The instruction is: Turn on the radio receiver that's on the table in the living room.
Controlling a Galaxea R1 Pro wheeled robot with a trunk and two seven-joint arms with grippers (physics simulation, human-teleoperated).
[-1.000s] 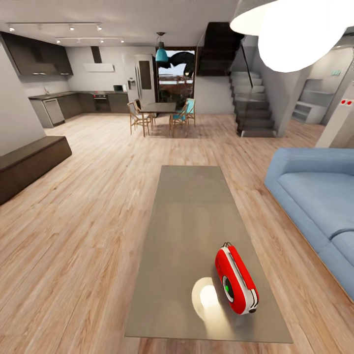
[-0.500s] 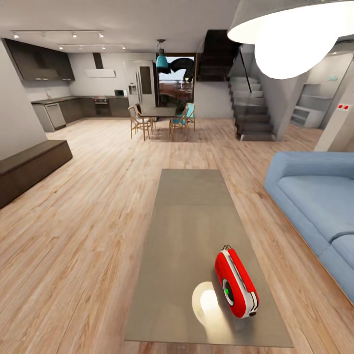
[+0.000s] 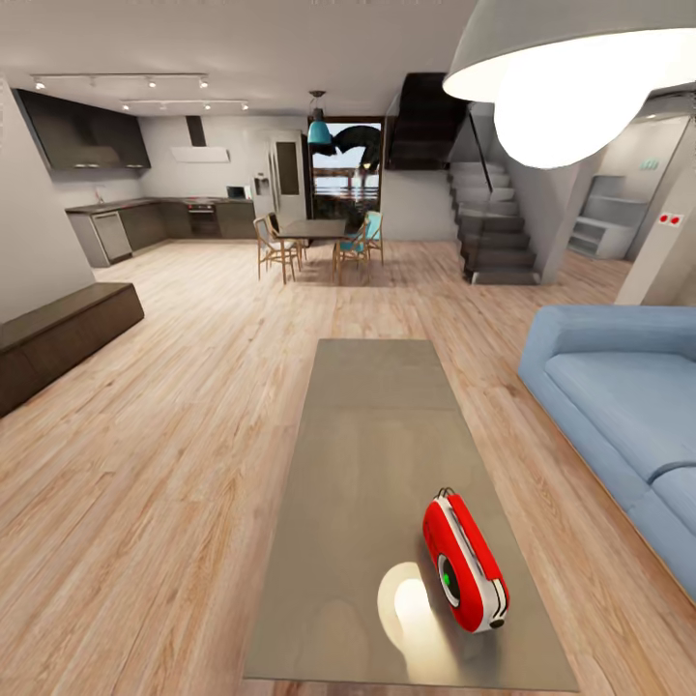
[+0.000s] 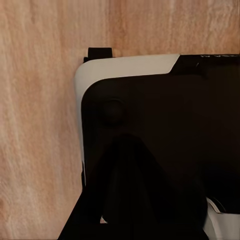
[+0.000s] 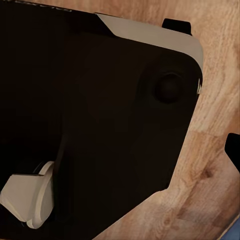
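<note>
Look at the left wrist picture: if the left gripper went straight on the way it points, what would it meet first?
Probably the robot's own black and white base, which lies right ahead; the wood floor shows beyond its edge. Depth is hard to judge.

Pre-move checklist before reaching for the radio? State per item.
1. Radio receiver in sight of the head view: ok.
2. Radio sits on the table, near its close end, inside the edges: ok.
3. Dial side findable: ok, green-centred dial faces the round bright patch on the tabletop.
4. Power state of the radio: cannot tell.
5. Path along the table: ok, blue sofa stands apart on the right side, with floor between.
6. Pincer state, both arms: cannot tell; wrist views look at a dark robot panel over wood floor.
</note>
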